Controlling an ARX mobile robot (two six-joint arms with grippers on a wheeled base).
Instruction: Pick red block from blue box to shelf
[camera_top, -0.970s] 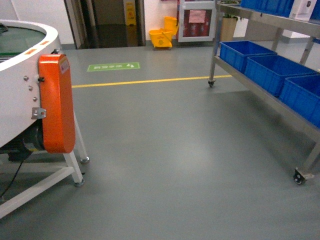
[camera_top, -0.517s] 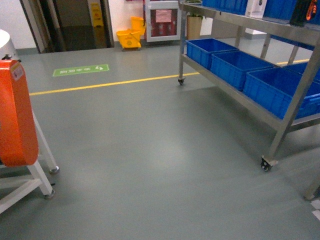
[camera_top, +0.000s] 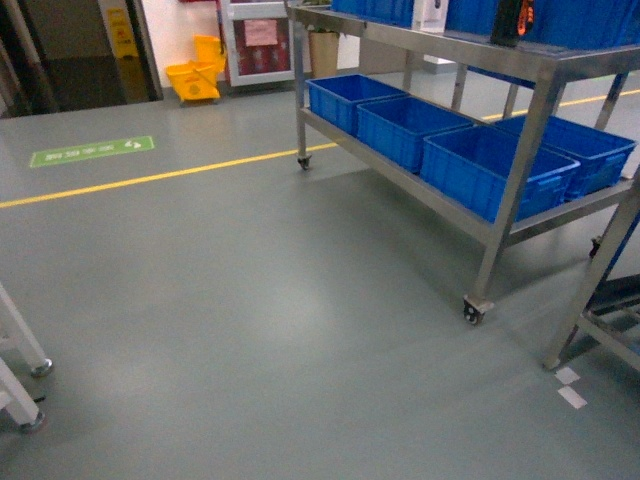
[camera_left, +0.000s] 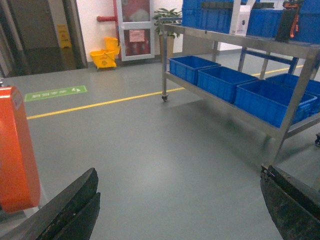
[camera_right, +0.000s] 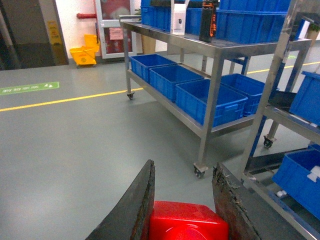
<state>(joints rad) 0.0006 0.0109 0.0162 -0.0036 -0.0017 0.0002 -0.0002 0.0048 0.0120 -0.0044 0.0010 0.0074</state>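
My right gripper (camera_right: 183, 167) is shut on the red block (camera_right: 187, 222), a glossy brick pinched low between the two dark fingers in the right wrist view. The shelf (camera_right: 212, 90), a stainless-steel rack on castors, stands ahead and to the right over grey floor. It also shows at the right of the head view, shelf post (camera_top: 520, 150), and in the left wrist view, shelf post (camera_left: 295, 95). My left gripper (camera_left: 179, 172) is open, with only floor between its widely spread fingers. Blue boxes are in view on the shelf. Neither gripper appears in the head view.
Bright blue ribbed crates (camera_top: 490, 165) fill the rack's lower deck. A second rack (camera_right: 280, 100) with more crates stands close at the right. The machine's orange panel (camera_left: 17, 150) is at the left, its white legs (camera_top: 20, 350) nearby. A yellow line (camera_top: 150, 178) crosses the floor.
The head view has swung to the right: the white machine with the orange panel slid out at the left, and the steel rack moved from the right edge toward the middle and closer.
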